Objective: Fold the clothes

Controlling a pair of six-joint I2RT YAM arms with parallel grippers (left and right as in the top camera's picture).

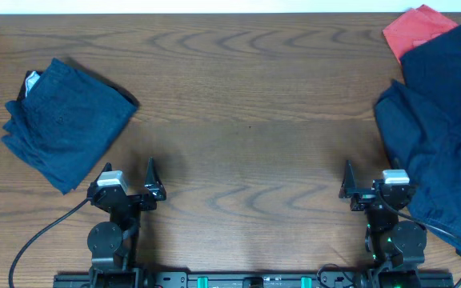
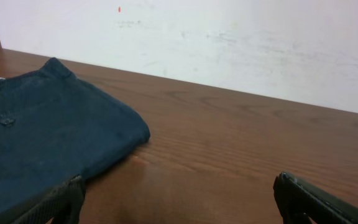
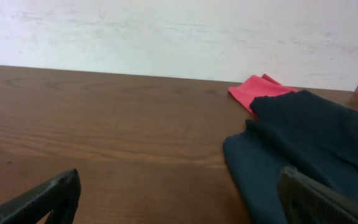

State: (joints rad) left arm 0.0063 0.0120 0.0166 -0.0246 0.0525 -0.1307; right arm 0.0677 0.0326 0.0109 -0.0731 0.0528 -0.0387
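Folded dark navy shorts (image 1: pixel 64 122) lie at the table's left, with a white inner label showing at their far corner. They also show in the left wrist view (image 2: pixel 42 140). A loose heap of dark navy clothes (image 1: pixel 442 136) lies at the right edge, also in the right wrist view (image 3: pixel 303 149). My left gripper (image 1: pixel 128 178) is open and empty, just in front of the folded shorts (image 2: pixel 179 199). My right gripper (image 1: pixel 366 180) is open and empty, just left of the heap (image 3: pixel 179 196).
A red cloth (image 1: pixel 416 29) lies under the heap at the far right corner, also in the right wrist view (image 3: pixel 253 92). The wooden table (image 1: pixel 246 120) lies bare between the two piles. A white wall (image 2: pixel 229 43) stands behind the table.
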